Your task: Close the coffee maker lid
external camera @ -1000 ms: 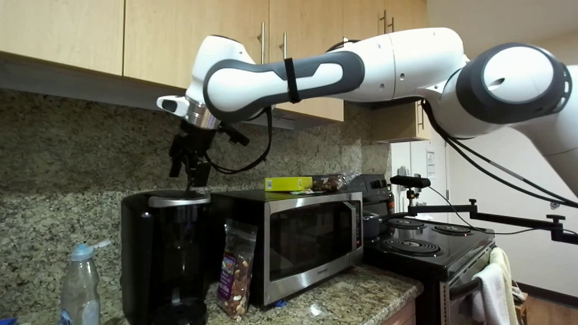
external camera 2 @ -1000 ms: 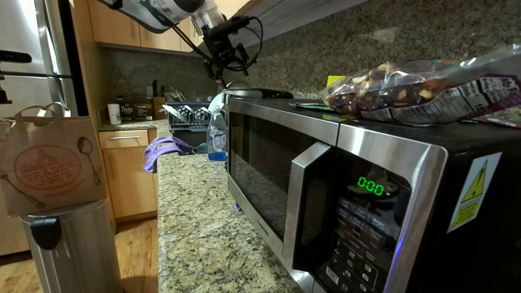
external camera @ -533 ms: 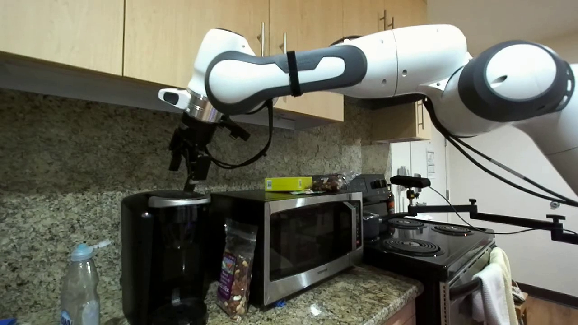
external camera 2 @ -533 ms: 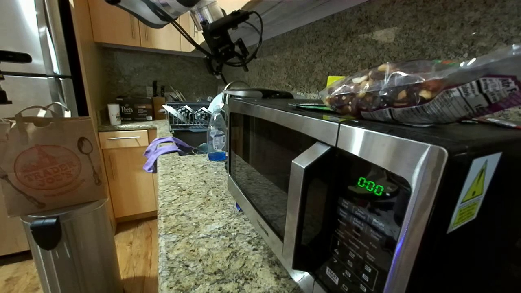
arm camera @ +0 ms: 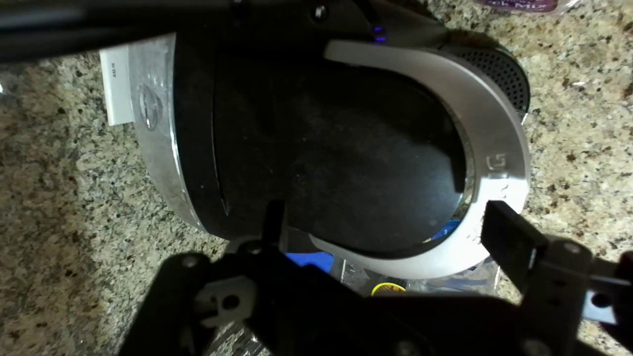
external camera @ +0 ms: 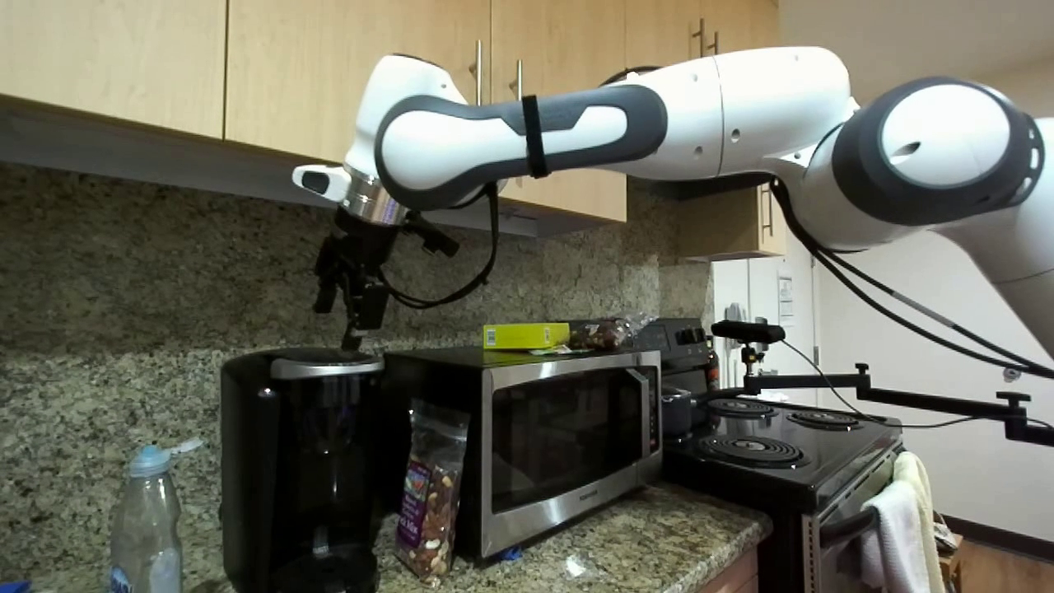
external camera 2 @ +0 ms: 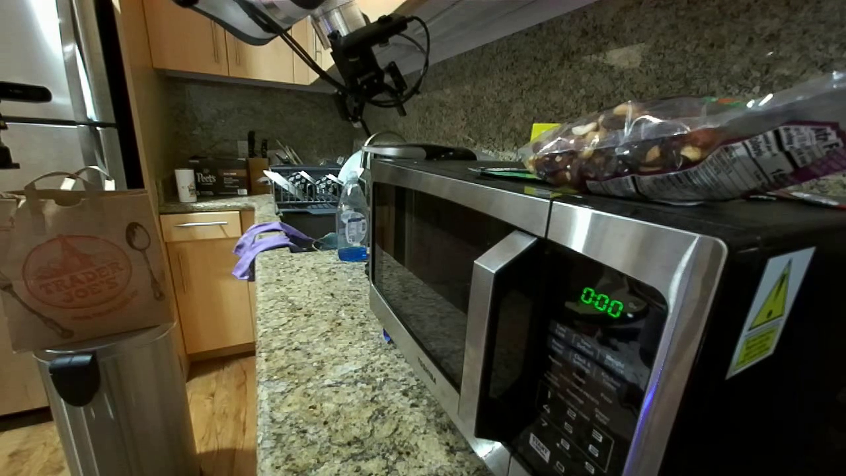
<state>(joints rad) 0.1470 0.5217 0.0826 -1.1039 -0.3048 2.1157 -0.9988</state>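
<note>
My pincer (arm camera: 388, 225) is spread, jaws well apart and pinching nothing, above the lid (arm camera: 341, 163) on top of the coffee maker (external camera: 255, 473). The lid looks flat, so I judge the closing done or nearly so; whether a catch has taken hold I cannot tell, nor whether I touch it. If the lid is loose, drawing off too soon could leave it unlatched. My jaws seem to lie over one edge, not the middle, so a hard press could skid off or shove the coffee maker into the microwave (external camera: 568, 436). A sideways slip might topple the nut bag (external camera: 428, 506) standing between the two.

The bench (external camera 2: 317, 370) is speckled stone, with a bottle (external camera: 146, 523) near the coffee maker's other flank. Past the microwave is a stove (external camera: 778, 449); cabinets (external camera: 305, 74) hang above. In an exterior view a cloth (external camera 2: 271, 242) droops over the bench's edge, and a paper bag (external camera 2: 82, 264) sits on a bin (external camera 2: 125, 410) near the fridge (external camera 2: 33, 49).
</note>
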